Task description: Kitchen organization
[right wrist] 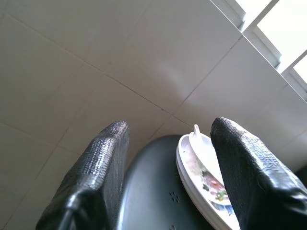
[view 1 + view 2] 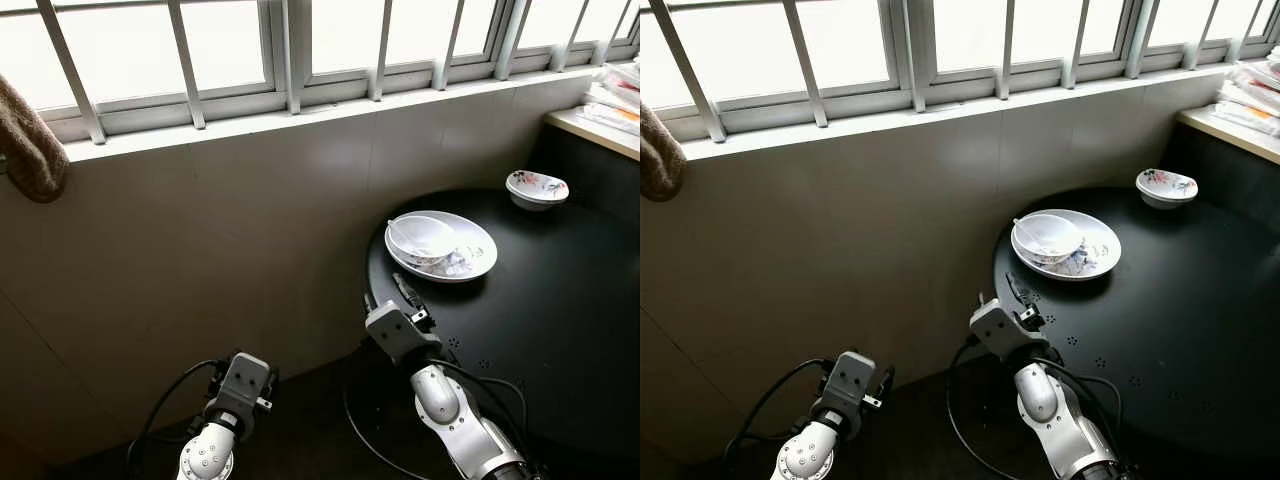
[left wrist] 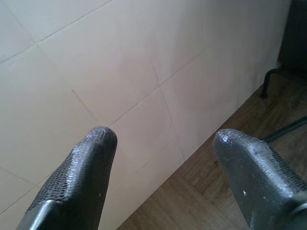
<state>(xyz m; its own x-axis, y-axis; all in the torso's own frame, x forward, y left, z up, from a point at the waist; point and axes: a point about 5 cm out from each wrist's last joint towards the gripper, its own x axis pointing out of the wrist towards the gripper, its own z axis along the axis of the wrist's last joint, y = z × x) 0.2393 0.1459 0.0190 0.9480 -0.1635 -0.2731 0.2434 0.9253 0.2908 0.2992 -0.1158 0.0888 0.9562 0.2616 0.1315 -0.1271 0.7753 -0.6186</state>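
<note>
Round black tabletop [image 2: 560,320] against a tiled wall [image 2: 230,240] under a barred window [image 2: 230,50]; wood floor below. White plate [image 2: 470,262] near the tabletop's wall-side edge carries a white bowl [image 2: 425,238] with a spoon [image 2: 397,233]; a small floral bowl [image 2: 537,188] sits well apart. Right end effector [image 1: 168,158], fingers spread, empty, at the tabletop's near rim. Left end effector [image 3: 163,158] low by the wall, open, empty.

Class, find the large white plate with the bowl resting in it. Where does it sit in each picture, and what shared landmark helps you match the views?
Left eye view: plate right of centre, on the round black table.
Right eye view: plate right of centre, on the same table.
Left wrist view: not in it.
Right wrist view: plate low, between the two black fingers.
Shared landmark: the black table's curved edge beside the tiled wall.
</note>
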